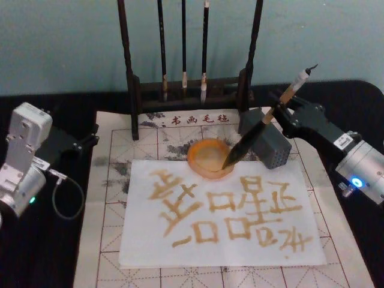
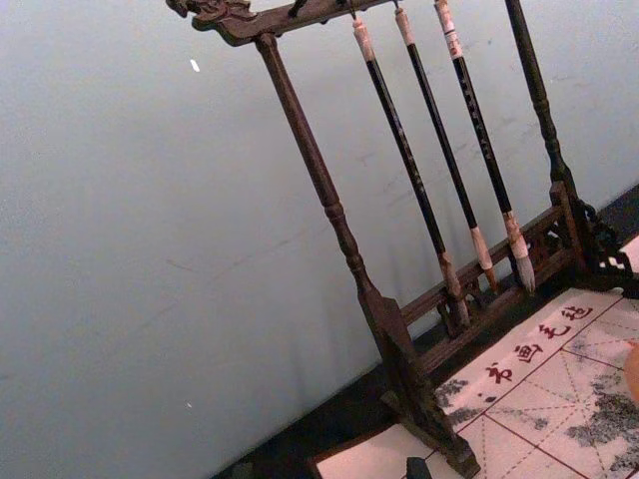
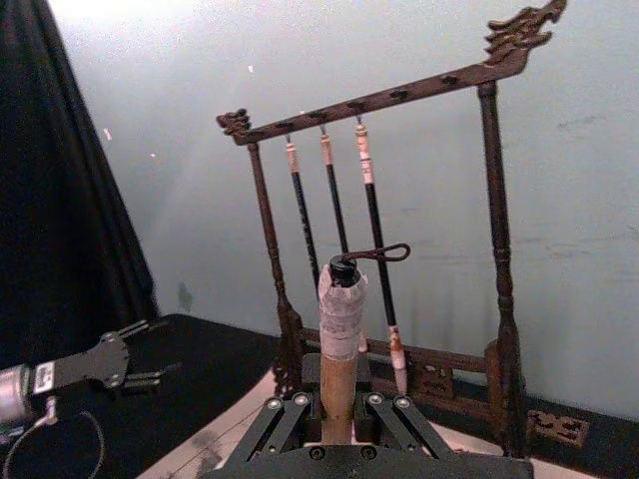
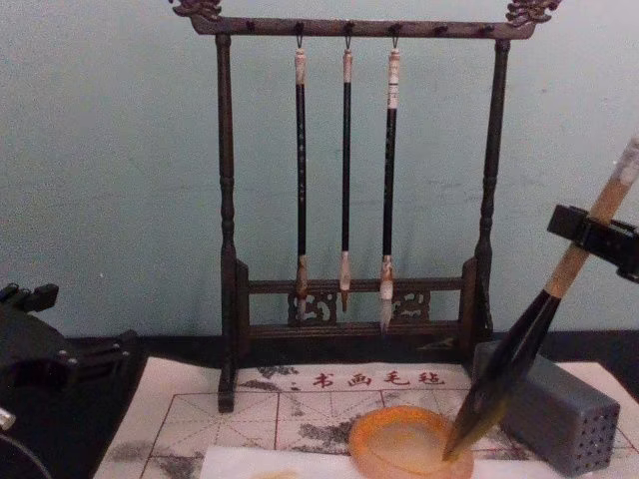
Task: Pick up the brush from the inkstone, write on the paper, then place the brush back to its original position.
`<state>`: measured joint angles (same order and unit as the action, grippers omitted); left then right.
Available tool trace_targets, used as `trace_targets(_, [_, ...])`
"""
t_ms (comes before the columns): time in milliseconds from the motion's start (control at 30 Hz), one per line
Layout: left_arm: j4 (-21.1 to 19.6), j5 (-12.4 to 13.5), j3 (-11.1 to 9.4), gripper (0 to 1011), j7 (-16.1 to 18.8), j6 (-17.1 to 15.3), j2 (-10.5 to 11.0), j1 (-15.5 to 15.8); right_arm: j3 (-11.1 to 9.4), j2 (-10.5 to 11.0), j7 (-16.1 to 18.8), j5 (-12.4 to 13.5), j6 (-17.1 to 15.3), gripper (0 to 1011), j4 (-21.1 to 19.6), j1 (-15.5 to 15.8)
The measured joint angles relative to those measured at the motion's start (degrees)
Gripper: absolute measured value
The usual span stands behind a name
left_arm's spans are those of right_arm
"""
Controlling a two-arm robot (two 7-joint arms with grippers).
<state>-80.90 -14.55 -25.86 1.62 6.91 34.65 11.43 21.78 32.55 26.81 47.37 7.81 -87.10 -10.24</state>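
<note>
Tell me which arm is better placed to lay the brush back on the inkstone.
The right arm: the right hand is shut on the brush, whose tip touches the inkstone, so it probably only needs to lower and release. The left hand is open, off beside the mat.

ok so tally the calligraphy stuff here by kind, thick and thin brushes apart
thick brush, in the right gripper: 1
thin hanging brushes: 3
brush rack: 1
inkstone: 1
grey perforated block: 1
written paper sheet: 1
gridded mat: 1
total: 9
not counted: left gripper, parked open at the left
</note>
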Motion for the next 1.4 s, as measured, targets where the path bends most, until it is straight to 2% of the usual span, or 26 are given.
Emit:
trace_targets(533, [0.00,0.00,0.00,1001,0.00,0.00,0.00,0.00,-2.12,1.91,4.01,-0.65,-1.00,184,-3.77,4.17])
trace_targets(933, [0.00,0.00,0.00,1001,0.00,0.00,0.00,0.00,-3.12,1.84,6.20,-1.26,-1.88,184,-5.07,5.99])
trace_targets(1400, [0.00,0.00,0.00,1001,0.00,0.00,0.00,0.00,-2.62,0.61,7.41,-2.05,-2.24,184,-5.15,5.91])
